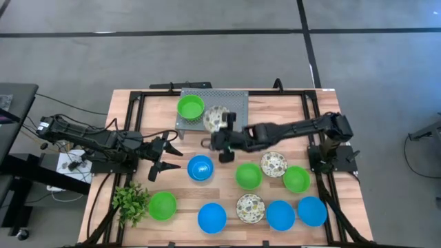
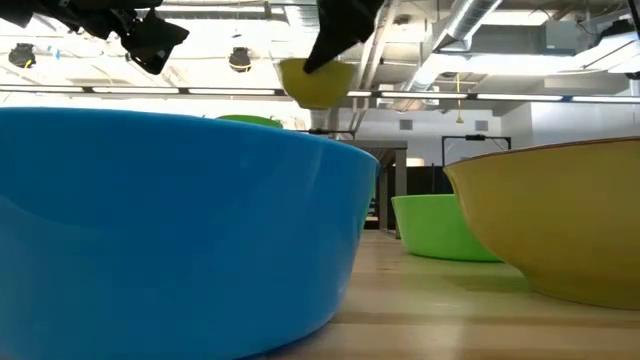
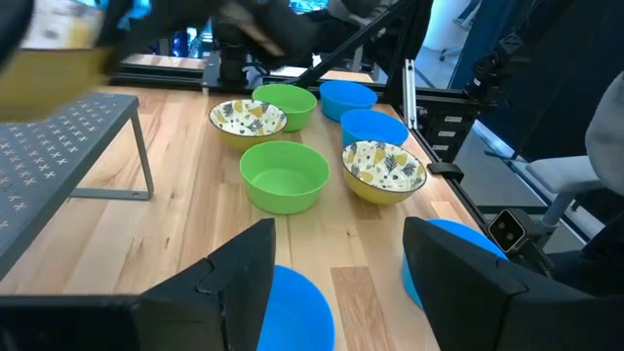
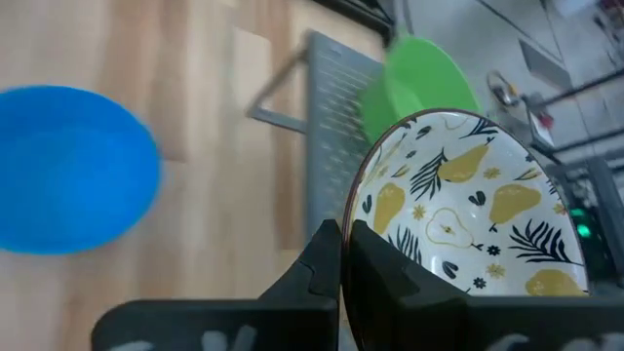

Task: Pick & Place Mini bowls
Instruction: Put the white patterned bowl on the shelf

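Observation:
My right gripper (image 1: 222, 131) is shut on a white mini bowl with a yellow pear and leaf pattern (image 1: 215, 118), held in the air at the near edge of the grey perforated rack (image 1: 227, 96). A green mini bowl (image 1: 191, 107) sits on that rack. Several blue, green and patterned mini bowls stand on the table, among them a blue one (image 1: 200, 167) and a green one (image 1: 249, 176). My left gripper (image 1: 160, 157) waits open at the table's left, with nothing between its fingers (image 3: 255, 278). My right gripper (image 4: 343, 234) pinches the patterned bowl's rim (image 4: 353, 210), one finger inside the bowl and one outside. The bowl (image 2: 318, 82) is lifted clear of the table and tilted, its inside (image 4: 458, 205) turned toward the wrist.
A small leafy plant (image 1: 131, 201) stands at the near left corner. Black frame rails (image 1: 138, 96) run along the table's sides. Bowls crowd the near half of the table, such as a blue one (image 1: 212, 218) and a patterned one (image 1: 250, 208).

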You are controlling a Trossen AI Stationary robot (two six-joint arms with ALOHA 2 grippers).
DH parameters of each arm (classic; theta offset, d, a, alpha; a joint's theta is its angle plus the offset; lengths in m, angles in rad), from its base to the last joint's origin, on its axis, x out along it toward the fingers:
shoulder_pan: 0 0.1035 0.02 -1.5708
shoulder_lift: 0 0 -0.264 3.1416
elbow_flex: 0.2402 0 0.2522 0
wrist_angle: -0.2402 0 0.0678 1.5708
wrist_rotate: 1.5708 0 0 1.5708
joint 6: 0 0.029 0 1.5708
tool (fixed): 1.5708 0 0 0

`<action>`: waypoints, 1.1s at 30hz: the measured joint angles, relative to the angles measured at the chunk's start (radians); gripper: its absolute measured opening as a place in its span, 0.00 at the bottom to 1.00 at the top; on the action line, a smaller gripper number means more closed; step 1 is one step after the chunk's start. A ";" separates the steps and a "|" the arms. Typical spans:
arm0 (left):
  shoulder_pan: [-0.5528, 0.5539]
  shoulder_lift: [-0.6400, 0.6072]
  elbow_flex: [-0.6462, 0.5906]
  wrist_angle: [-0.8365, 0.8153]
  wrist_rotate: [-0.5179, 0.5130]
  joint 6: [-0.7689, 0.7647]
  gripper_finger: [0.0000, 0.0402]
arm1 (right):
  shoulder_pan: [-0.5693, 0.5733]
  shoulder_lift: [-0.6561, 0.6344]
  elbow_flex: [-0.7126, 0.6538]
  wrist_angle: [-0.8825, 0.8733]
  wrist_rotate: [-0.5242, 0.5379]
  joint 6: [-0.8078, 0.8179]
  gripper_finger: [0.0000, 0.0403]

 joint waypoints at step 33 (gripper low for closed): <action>0.000 0.000 0.000 0.000 0.000 0.000 0.56 | -0.235 0.000 -0.002 0.004 -0.258 0.025 0.01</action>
